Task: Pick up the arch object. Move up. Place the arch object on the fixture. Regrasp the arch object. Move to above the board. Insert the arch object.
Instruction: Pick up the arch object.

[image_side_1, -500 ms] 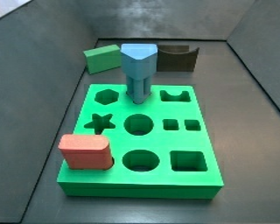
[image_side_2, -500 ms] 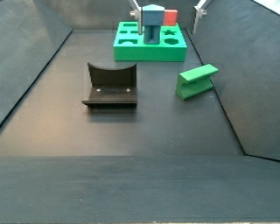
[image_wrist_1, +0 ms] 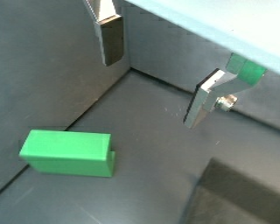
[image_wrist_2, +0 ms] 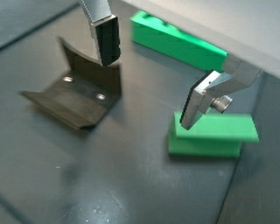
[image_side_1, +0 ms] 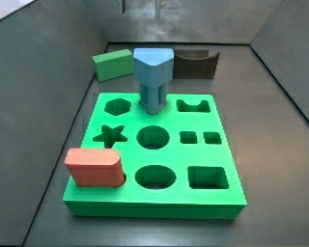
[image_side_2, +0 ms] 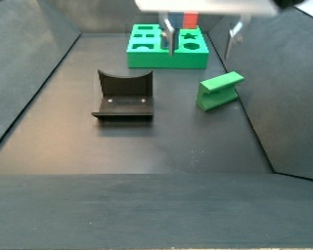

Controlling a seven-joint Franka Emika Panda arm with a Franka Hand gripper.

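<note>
Above the floor between the fixture [image_wrist_2: 74, 94] and the arch object [image_wrist_2: 213, 137], the gripper [image_wrist_2: 149, 79] hangs spread, gripping nothing.

board [image_side_1: 154, 145] at front in a side view, peg [image_side_1: 152, 79] standing in its back row, rounded block [image_side_1: 94, 167] on its front-left corner. behind the board: arch [image_side_1: 113, 64] on the left, fixture [image_side_1: 196, 65] on the right, apart. gripper [image_wrist_2: 149, 79] above the floor (jaws apart, nothing between), fixture [image_wrist_2: 74, 89] and arch [image_wrist_2: 213, 136] on opposite sides.
</note>
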